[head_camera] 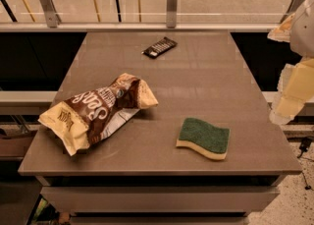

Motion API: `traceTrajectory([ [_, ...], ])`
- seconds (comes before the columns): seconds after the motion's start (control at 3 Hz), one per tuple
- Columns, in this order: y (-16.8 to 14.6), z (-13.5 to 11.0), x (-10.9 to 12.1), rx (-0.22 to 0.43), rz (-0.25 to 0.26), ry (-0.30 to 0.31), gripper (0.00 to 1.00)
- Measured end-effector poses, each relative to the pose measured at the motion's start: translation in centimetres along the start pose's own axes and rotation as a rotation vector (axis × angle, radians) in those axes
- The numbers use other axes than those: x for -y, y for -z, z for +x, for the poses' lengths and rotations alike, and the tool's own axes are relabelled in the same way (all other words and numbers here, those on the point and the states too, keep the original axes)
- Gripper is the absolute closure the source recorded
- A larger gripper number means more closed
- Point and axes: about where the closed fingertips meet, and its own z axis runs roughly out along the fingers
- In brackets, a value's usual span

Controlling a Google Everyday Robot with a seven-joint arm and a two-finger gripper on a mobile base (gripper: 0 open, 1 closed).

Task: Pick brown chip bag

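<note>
Camera view, the only one I've got: the brown chip bag (95, 111) lies on its side at the left of the counter (211, 81), lower-left of frame. One cream end pokes toward the near-left corner, the other points toward the middle. It's crumpled, brown middle w/ white lettering facing up, and nothing touches it.

Progress, as I judge it: pick not started. Bag is flat on the counter, no contact, so approach, grasp and lift are all left to do.

Other stuff: green-and-yellow sponge (203, 138) at lower center-right, well apart from the bag. Small black snack bar at upper center, near the far edge. Neither sits btwn the bag and the near edge.

Arm pose: the tool (290, 94) shows at the far right edge of frame as pale cream-and-white shapes hanging off the counter's right side, partly cut by the frame edge. It's clear across the counter from the bag, w/ the sponge roughly btwn them. Wide or narrow? Can't tell from here, but it holds nothing I can see. I'd expect a long reach leftward, passing over or behind the sponge.
</note>
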Motion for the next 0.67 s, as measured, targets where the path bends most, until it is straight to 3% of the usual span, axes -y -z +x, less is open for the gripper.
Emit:
traceTrajectory([
  [0.33,0.0,0.0,0.0,0.0,0.0,0.0,0.0],
  [0.67,-0.22,-0.93,0.42,-0.011,0.033,0.068,0.0],
])
